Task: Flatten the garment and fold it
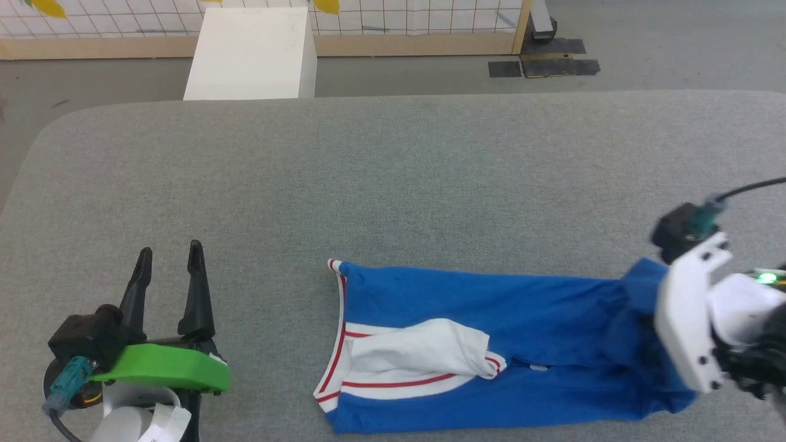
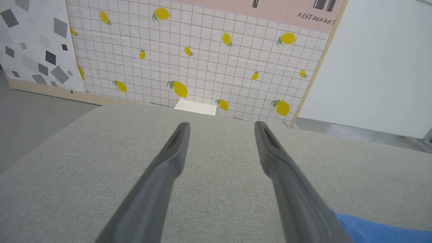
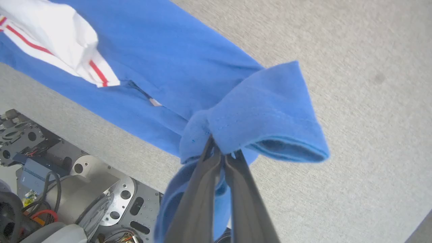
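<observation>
The garment [image 1: 491, 344] lies on the grey table [image 1: 393, 184], at the near edge and right of centre in the head view. It is stretched out in a long blue band running left to right. A white sleeve [image 1: 417, 353] is bunched on top of its middle, and red-and-white trim [image 1: 339, 344] runs down its left end. Its right end is gathered and lifted off the table.

There the right gripper [image 3: 221, 153] is clenched on a bunched fold of the blue cloth, fingers pressed together, with a loose flap [image 3: 270, 111] hanging over their tips. In the head view the white wrist mount [image 1: 688, 319] covers this grip. Below the cloth, the right wrist view also shows the robot's metal base [image 3: 67, 175] past the table edge.

The left gripper [image 1: 171, 252] sits well apart from the garment, low at the near left of the table, released, fingers spread and holding nothing. In its wrist view a blue corner of the garment [image 2: 378, 231] shows beside its right finger.

Beyond the table stand a white box [image 1: 252, 52] and a tiled wall panel with lemons [image 2: 202, 50].
</observation>
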Controlling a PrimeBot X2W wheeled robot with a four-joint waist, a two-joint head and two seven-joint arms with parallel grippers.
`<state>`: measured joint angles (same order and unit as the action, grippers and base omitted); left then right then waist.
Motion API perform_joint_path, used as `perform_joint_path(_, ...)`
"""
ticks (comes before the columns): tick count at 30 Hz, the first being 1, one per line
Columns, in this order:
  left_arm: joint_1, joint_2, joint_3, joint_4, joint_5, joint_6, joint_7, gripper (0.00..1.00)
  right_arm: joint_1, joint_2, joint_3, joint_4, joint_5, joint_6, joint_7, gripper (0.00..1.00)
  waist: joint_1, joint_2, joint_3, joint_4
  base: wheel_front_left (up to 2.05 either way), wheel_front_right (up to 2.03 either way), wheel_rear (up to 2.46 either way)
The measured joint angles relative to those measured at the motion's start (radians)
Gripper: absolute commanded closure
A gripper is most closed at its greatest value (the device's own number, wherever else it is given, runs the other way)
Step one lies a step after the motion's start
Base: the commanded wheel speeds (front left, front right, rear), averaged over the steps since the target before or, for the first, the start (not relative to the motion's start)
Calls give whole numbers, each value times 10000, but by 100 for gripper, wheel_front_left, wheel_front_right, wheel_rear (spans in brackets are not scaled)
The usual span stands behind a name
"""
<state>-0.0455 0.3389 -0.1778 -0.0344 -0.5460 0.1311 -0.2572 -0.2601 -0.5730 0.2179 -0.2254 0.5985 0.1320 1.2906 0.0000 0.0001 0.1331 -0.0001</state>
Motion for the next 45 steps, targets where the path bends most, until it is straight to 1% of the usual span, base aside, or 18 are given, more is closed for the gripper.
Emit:
perform_joint_path(4,17,-6,-27,19,-10,-75,0,0,-613,575,999,-46,263,0,-58,100,0,0,-52,67,0,0,0)
perform_joint_path(7,15,-33,-96,33,-10,-82,0,0,-1103,1035,1712,192,351,0,-207,100,0,0,-38,163,0,0,0)
perform_joint_path(16,8,-136,-180,27,-10,-132,0,0,-2656,2429,3712,1653,560,0,-1229,100,0,0,210,431,0,0,0)
perform_joint_path(19,-25,-222,-209,13,-10,-157,0,0,-3062,2915,4192,2192,639,-2,-1724,100,0,0,375,515,0,0,0)
perform_joint_path(25,-201,-458,-282,25,21,-215,0,0,-3850,3634,4986,3206,644,0,-2642,100,0,-1,787,724,0,0,0)
perform_joint_path(30,-400,-667,-288,100,109,-353,0,0,-4264,3954,5653,4090,604,0,-3269,100,1,-1,1096,983,0,0,0)
perform_joint_path(39,-473,-965,-94,274,263,-568,0,0,-4348,4100,6619,5641,518,0,-4263,100,1,-1,1376,1284,0,0,0)
perform_joint_path(40,-472,-982,-46,284,265,-593,0,0,-4347,4146,6669,5735,525,0,-4439,89,1,0,1370,1265,0,0,0)
perform_joint_path(41,-472,-991,-12,301,274,-606,0,0,-4347,4195,6694,5795,585,-2,-4554,30,1,0,1355,1246,0,0,0)
perform_joint_path(42,-472,-1014,8,318,278,-614,0,0,-4348,4230,6763,5841,665,-2,-4617,0,1,0,1335,1220,0,0,0)
perform_joint_path(45,-472,-1087,46,382,316,-694,0,0,-4350,4289,6932,5852,930,0,-4857,0,1,0,1264,1136,0,0,0)
